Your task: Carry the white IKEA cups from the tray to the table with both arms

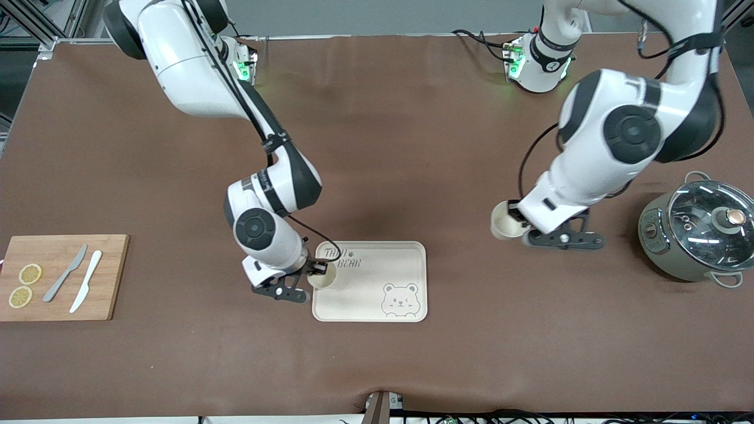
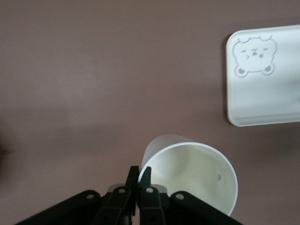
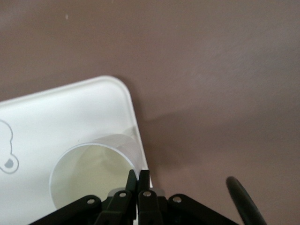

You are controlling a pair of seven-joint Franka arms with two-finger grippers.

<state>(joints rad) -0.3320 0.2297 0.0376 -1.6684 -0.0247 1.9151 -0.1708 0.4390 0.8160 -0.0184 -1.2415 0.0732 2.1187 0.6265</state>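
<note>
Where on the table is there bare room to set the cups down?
Bare table lies between the tray and the robot bases, and between tray and pot. The strip nearest the camera is bare too. It is bare around the cutting board.

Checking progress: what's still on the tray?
One white cup is held over the tray's edge, right gripper shut on its rim. The tray under the cup is mostly in view.

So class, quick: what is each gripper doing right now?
Left gripper: shut on a white cup's rim, over the table.
Right gripper: shut on the cup above the tray.
</note>
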